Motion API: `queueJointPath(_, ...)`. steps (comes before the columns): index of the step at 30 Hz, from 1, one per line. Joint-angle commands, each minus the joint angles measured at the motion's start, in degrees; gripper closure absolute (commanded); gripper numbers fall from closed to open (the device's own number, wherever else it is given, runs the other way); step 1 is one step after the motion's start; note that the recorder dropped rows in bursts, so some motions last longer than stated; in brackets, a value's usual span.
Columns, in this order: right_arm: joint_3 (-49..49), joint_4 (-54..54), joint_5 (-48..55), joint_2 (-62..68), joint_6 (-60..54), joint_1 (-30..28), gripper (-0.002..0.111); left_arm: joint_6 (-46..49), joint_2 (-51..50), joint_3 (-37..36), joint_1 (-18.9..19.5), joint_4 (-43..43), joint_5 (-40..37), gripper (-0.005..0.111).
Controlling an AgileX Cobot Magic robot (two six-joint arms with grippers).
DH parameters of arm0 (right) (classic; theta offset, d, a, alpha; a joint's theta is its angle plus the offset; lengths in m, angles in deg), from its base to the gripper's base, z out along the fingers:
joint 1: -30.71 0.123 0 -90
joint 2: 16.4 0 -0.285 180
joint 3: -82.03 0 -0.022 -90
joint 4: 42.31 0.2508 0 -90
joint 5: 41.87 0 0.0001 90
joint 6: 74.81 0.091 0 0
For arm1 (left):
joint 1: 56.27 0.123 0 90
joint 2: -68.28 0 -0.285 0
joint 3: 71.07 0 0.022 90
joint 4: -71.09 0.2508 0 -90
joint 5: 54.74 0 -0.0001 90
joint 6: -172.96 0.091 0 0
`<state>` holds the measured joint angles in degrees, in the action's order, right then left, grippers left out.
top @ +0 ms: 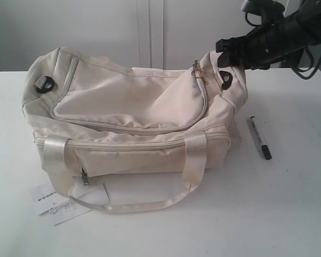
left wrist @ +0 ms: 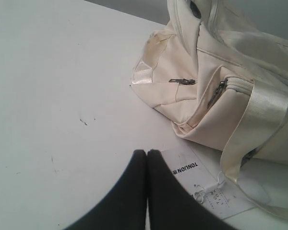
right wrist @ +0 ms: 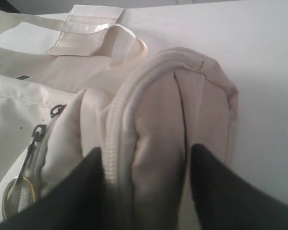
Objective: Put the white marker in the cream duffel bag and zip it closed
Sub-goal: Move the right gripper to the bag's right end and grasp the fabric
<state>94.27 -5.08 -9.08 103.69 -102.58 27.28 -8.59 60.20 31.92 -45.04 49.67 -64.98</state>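
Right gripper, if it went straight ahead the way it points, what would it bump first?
The end of the cream duffel bag, probably: its fabric beside the zipper sits right inside the right gripper. How close, I cannot tell.

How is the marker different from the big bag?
The white marker is tiny and thin; the cream duffel bag is big and bulky. The marker is a straight stick, while the bag is soft, wrinkled fabric. The marker is pale grey-white with a black cap; the bag is cream with shiny strap handles. Both lie on the white table.
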Motion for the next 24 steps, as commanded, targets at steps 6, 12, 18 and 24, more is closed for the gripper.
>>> queueJointPath(6, 0.14, 0.66, 1.53, -0.15, -0.55, 0.07, 0.108, -0.08, 0.29, -0.20, 0.03, -4.51, 1.79, 0.107)
queueJointPath(12, 0.14, 0.66, 5.13, -0.37, -0.45, 0.07, 0.108, -0.08, 0.29, -0.20, 0.03, -13.10, 5.14, 0.107)
queueJointPath(18, -0.32, 0.66, 7.18, -2.57, -0.45, 0.07, 0.108, 0.01, 0.29, -0.20, 0.03, -24.05, 7.62, 0.107)
queueJointPath(24, -1.54, 0.50, 8.04, -4.71, -0.45, 0.07, 0.108, 0.28, 0.29, 5.27, 0.03, -22.14, 8.67, 0.107)
